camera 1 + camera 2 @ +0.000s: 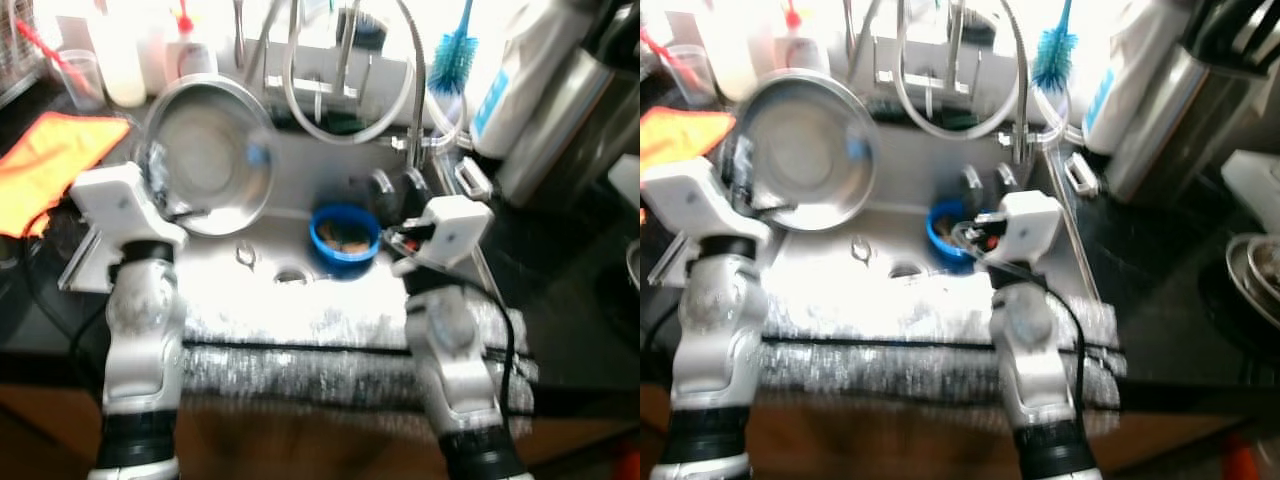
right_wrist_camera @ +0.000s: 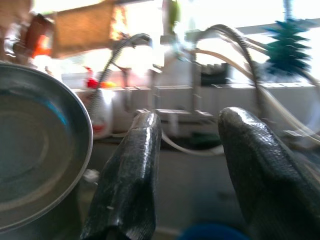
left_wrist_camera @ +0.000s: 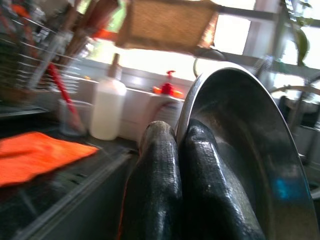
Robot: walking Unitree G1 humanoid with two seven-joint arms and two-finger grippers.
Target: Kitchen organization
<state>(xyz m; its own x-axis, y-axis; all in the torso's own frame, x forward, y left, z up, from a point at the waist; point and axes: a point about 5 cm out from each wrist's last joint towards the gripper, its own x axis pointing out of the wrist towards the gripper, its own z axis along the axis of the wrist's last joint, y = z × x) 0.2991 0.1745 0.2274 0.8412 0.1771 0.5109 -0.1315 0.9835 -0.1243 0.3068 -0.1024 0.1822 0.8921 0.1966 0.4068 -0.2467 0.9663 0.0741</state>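
Observation:
A round steel plate [image 1: 210,155] stands tilted on its edge over the left side of the sink [image 1: 300,300]. My left gripper [image 1: 160,190] is shut on its lower left rim; in the left wrist view both black fingers [image 3: 160,185] pinch the plate's edge [image 3: 240,145]. My right gripper [image 1: 398,188] hovers open over the sink's right side, just right of and above a blue bowl [image 1: 345,238] that has something brown in it. Nothing lies between its fingers [image 2: 130,175]. The plate [image 2: 35,150] sits to that gripper's left.
An orange cloth [image 1: 55,160] lies on the dark counter at left. White bottles [image 1: 120,60] and a red-topped dispenser stand behind the sink. A hose faucet [image 1: 415,90] and a blue bottle brush [image 1: 455,50] rise at the back right. A steel canister [image 1: 560,120] stands on the right.

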